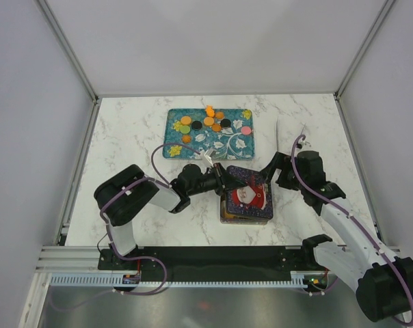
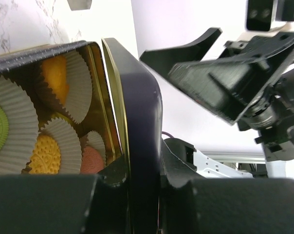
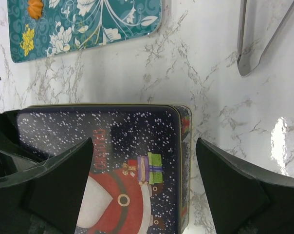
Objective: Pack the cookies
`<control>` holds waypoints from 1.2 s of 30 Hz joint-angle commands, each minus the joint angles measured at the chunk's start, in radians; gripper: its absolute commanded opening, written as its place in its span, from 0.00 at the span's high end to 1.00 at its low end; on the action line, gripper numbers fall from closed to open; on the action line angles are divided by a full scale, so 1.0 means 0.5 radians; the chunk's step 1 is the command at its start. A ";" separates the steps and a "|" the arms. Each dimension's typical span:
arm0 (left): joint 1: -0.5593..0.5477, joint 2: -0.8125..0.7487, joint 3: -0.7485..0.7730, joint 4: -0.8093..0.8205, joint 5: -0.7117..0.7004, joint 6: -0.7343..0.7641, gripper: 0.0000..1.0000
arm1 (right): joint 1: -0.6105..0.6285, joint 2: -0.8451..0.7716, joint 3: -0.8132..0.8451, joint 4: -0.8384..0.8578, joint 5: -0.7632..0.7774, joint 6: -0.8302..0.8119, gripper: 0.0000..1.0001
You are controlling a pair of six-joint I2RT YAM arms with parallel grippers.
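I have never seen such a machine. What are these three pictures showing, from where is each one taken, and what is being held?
These are two robot arms bolted at the near edge of a marble table. One picture looks down from above; the other two come from cameras on each wrist.

On the table lie a teal tray with small round cookies, metal tongs, and a dark Christmas tin.

The left gripper is shut on the tin's lid, holding it tilted at the tin's edge. Its camera sees inside: cookies sitting in white paper cups.

The right gripper hovers over the lid with its jaws open, holding nothing.
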 commanded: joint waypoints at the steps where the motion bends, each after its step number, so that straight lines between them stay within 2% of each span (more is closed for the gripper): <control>1: 0.035 0.030 0.026 0.188 0.062 -0.076 0.85 | -0.015 -0.049 -0.089 0.062 -0.080 0.003 0.06; 17: 0.087 0.147 0.032 0.305 0.148 -0.131 0.80 | -0.064 -0.067 -0.344 0.348 -0.377 0.043 0.02; 31: 0.118 0.230 0.029 0.419 0.136 -0.171 0.77 | -0.269 -0.064 -0.528 0.556 -0.748 0.119 0.02; 36: 0.124 0.251 0.026 0.437 0.145 -0.174 0.76 | -0.303 -0.064 -0.559 0.593 -0.795 0.122 0.05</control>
